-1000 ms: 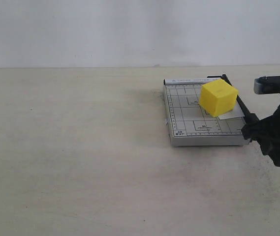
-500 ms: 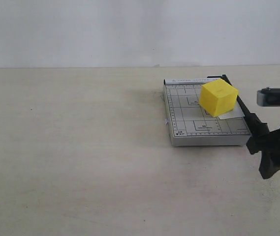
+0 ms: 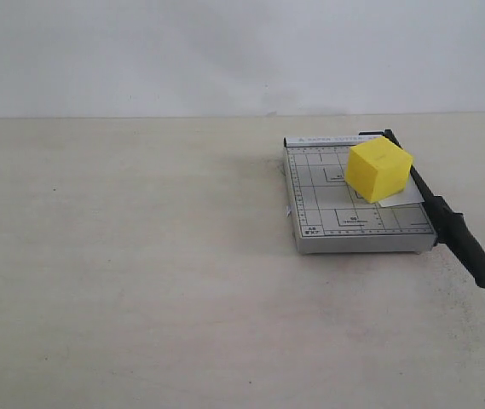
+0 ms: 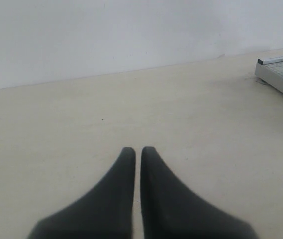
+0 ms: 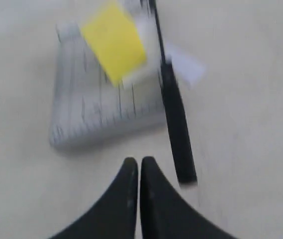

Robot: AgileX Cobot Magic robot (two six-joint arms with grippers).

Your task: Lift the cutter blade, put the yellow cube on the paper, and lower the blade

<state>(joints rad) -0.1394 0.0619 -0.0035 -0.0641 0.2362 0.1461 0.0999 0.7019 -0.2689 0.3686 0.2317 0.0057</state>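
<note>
The yellow cube (image 3: pixel 379 169) rests on the white paper (image 3: pixel 401 197) at the far right of the grey gridded cutter base (image 3: pixel 327 213). The black cutter blade (image 3: pixel 447 217) lies down along the base's right edge, its thick handle end (image 3: pixel 474 256) sticking out toward the front. In the blurred right wrist view the cube (image 5: pixel 114 40), the paper (image 5: pixel 188 67) and the blade (image 5: pixel 177 124) show beyond my right gripper (image 5: pixel 139 160), which is shut and holds nothing. My left gripper (image 4: pixel 135 149) is shut over bare table, far from the cutter. Neither gripper shows in the exterior view.
The cutter base's corner (image 4: pixel 280 74) appears at the edge of the left wrist view. A pale wall (image 3: pixel 242 51) rises behind the beige table (image 3: pixel 140 273).
My right arm has drawn back from the blade's handle and left the exterior view to the right. The blade, cube and paper have stayed in place.
</note>
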